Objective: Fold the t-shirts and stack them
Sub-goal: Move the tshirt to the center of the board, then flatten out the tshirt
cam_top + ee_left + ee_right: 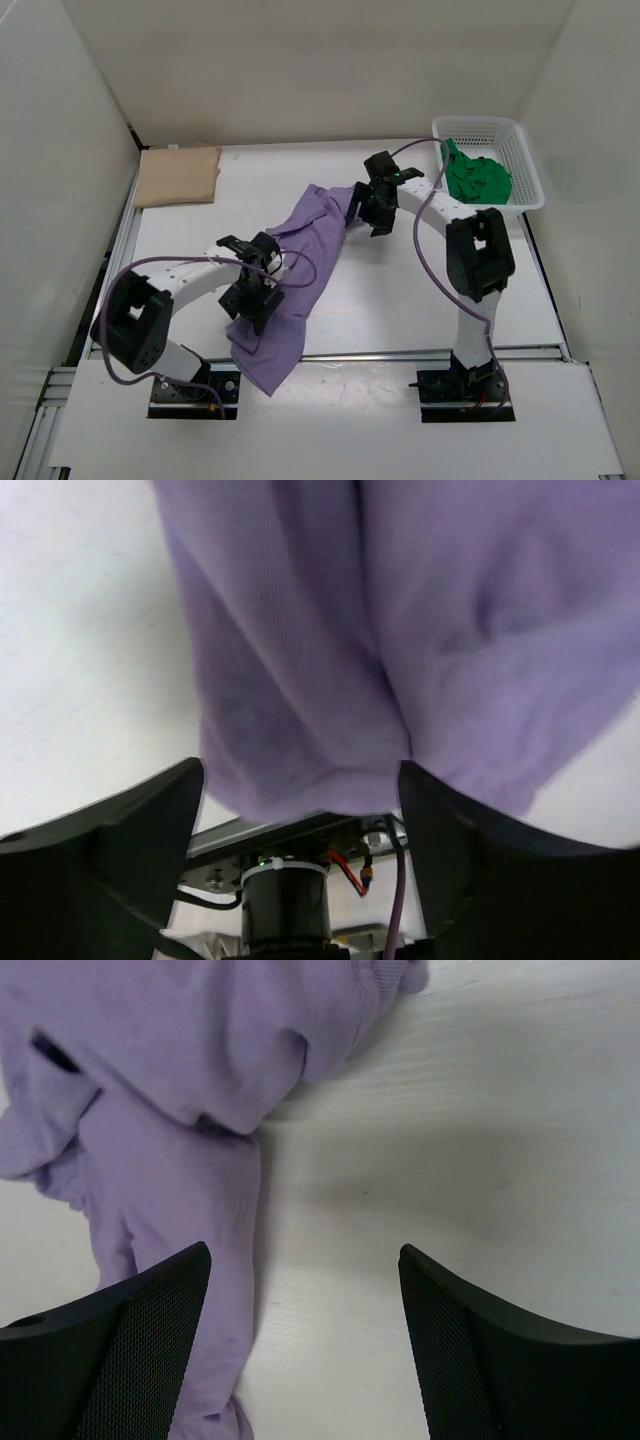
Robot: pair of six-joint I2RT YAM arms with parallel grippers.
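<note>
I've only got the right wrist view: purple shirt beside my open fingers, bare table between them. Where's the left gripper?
Observer: The left gripper is over the near end of the purple shirt, jaws wide, cloth between them.
Operator: Any other shirts?
Observer: A tan shirt lies folded at the far left corner of the table.
Operator: And the third?
Observer: A green shirt sits crumpled in the basket at the far right.
</note>
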